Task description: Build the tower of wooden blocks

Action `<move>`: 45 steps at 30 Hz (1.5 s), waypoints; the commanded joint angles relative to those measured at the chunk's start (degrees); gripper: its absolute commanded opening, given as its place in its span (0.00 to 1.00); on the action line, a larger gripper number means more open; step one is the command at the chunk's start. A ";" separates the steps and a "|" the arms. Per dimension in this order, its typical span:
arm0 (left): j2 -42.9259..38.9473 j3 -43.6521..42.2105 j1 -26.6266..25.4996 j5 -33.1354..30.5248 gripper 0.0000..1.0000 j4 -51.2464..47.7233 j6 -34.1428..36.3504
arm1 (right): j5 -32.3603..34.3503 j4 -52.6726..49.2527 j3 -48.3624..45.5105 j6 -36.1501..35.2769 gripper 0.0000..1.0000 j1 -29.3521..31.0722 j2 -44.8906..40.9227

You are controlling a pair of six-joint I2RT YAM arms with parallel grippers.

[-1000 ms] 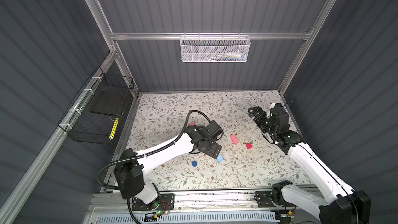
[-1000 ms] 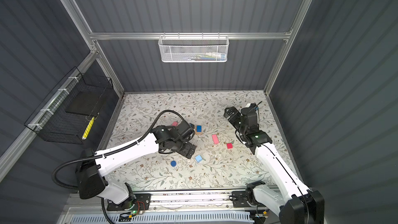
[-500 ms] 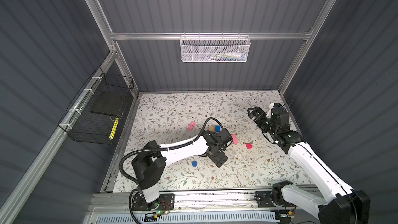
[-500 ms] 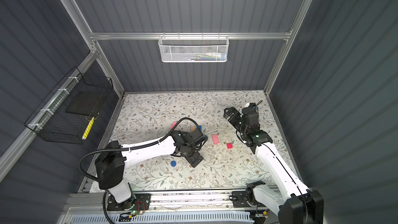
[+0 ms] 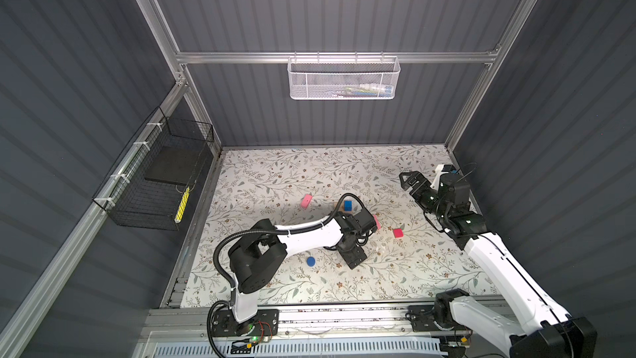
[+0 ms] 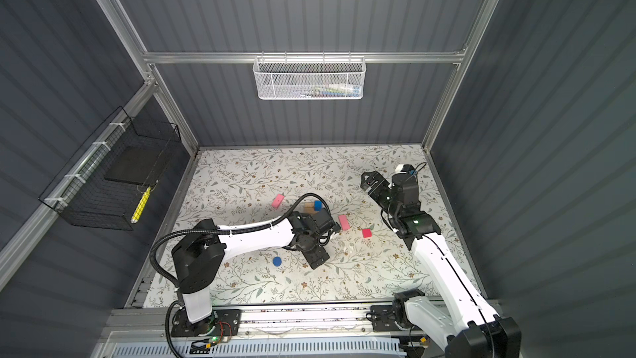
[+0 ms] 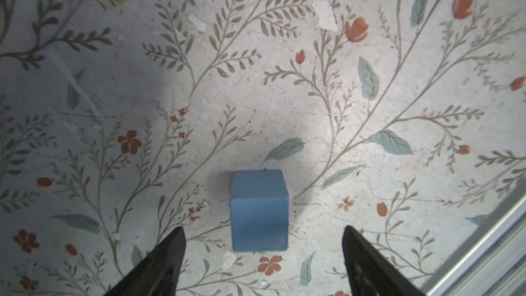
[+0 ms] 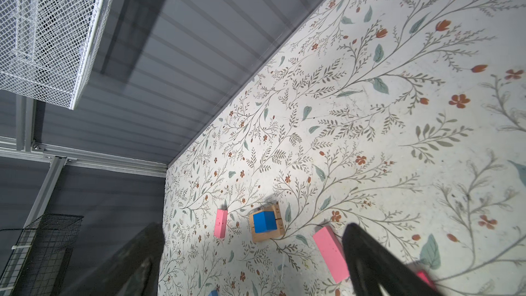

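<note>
In the left wrist view a light blue cube [image 7: 259,209] rests on the floral mat, and my left gripper [image 7: 262,228] stands open astride it with a gap on each side. In both top views that gripper [image 5: 351,257] hides the cube. Behind it a blue cube [image 5: 348,205] sits on a tan oblong [image 5: 339,206]. A pink oblong [image 5: 306,200] lies to their left. Another pink oblong [image 6: 343,222] and a red cube [image 5: 398,233] lie to the right, and a dark blue disc [image 5: 311,261] lies near the front. My right gripper [image 5: 407,180] hangs open and empty at the back right.
A white mesh basket [image 5: 344,79] hangs on the back wall and a black wire basket [image 5: 158,180] on the left wall. An aluminium rail [image 5: 309,315] runs along the mat's front edge. Cables loop over the left wrist.
My left arm has swung right and toward the front, bringing its gripper down over the light blue cube, which now lies hidden in the top views. The right arm has hardly moved.
</note>
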 commanded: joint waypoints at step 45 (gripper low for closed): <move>1.97 3.27 0.04 -4.26 0.07 -1.47 -4.55 | -2.01 0.81 -1.47 -0.33 0.99 -1.31 1.44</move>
